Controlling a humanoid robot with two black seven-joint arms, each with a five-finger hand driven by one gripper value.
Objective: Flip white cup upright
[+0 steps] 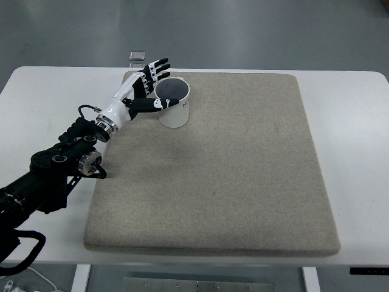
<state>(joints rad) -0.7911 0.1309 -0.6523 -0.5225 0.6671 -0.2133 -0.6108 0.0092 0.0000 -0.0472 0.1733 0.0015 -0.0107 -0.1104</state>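
A white cup (pixel 174 109) stands upright on the beige mat (pixel 243 164), near its far left corner, with its dark inside facing up. My left hand (pixel 146 85) is right beside the cup on its left. The fingers (pixel 159 68) are spread above and behind the rim, and the thumb lies against the cup's near left side. The hand is open and holds nothing. The black left arm (pixel 55 167) runs in from the lower left edge. No right arm shows.
The mat covers most of a white table (pixel 358 140). A small clear block (pixel 138 58) sits at the table's far edge, just behind the hand. A cable lies on the floor at the bottom left.
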